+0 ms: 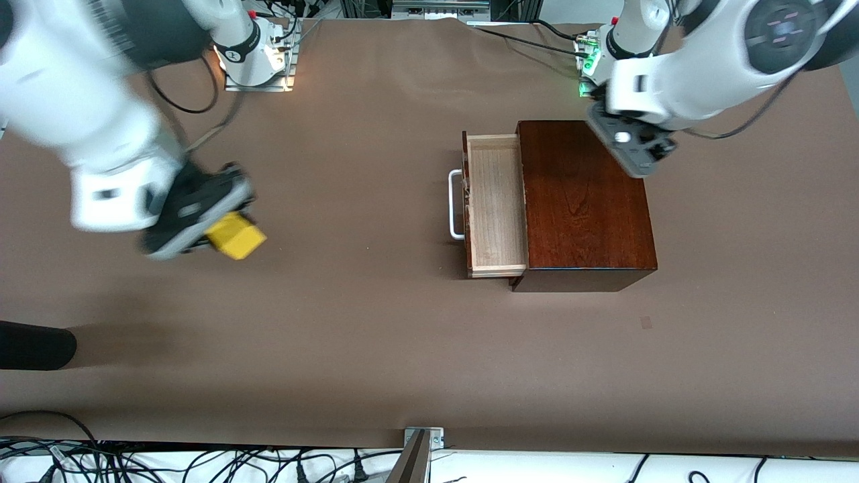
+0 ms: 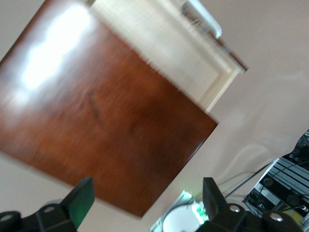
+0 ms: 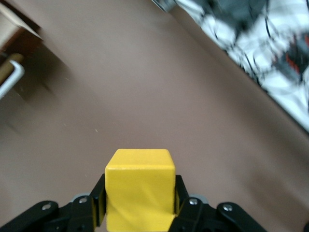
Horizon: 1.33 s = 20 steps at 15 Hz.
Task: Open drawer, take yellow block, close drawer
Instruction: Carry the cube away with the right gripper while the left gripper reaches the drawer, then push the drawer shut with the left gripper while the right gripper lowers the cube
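Observation:
The drawer [image 1: 495,204] of the dark-brown wooden box [image 1: 584,204] stands pulled out, its pale tray empty, its white bar handle [image 1: 455,204] toward the right arm's end. It also shows in the left wrist view [image 2: 169,53]. My right gripper [image 1: 225,231] is shut on the yellow block [image 1: 236,236] and holds it above the bare table, well away from the box; the block fills the fingers in the right wrist view [image 3: 140,188]. My left gripper [image 1: 634,144] hangs open and empty over the box's corner nearest its base [image 2: 145,203].
The brown table cover [image 1: 369,322] surrounds the box. The arm bases [image 1: 255,60] stand at the table's edge farthest from the front camera. A black object [image 1: 33,345] lies at the right arm's end. Cables run along the near edge.

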Tool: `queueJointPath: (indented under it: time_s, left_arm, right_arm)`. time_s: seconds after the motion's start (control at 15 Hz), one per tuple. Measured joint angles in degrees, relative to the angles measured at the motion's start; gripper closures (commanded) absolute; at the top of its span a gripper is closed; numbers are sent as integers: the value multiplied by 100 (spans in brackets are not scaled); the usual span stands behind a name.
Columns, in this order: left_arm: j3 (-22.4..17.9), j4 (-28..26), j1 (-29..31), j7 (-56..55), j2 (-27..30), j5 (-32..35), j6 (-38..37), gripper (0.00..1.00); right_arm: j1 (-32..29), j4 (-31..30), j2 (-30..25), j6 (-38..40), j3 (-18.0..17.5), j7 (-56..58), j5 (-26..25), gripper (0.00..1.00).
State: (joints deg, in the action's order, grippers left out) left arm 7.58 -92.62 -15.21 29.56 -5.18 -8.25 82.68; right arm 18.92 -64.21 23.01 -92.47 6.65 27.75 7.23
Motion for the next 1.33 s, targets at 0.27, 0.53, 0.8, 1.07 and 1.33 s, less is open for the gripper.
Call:
queueJointPath:
  time_s: [0.27,0.53,0.8,1.07,1.33]
  left_arm:
    - [24,1,-1066,4,-471,-24,1109,0]
    - [28,4,-1819,92,-1199,-24,2344,0]
    - [9,314,-1964,1106,-1987,-22,2808,0]
    - [4,938,-2114,1603,-2862,577,3102,0]
    - [3,1023,-2316,1608,-3173,1201,3181,0]
  right_arm:
    - [-482,-1173,-242,-142,-1,-387,21,100]
    - [-477,-2424,-395,-773,-54,-1373,-150,100]
    - [-470,-3542,-423,-1846,-84,-1847,-191,100]
    - [-468,-4564,-438,-2995,-91,-2172,-200,100]
    - [-466,-5388,-451,-4142,-125,-2373,-339,100]
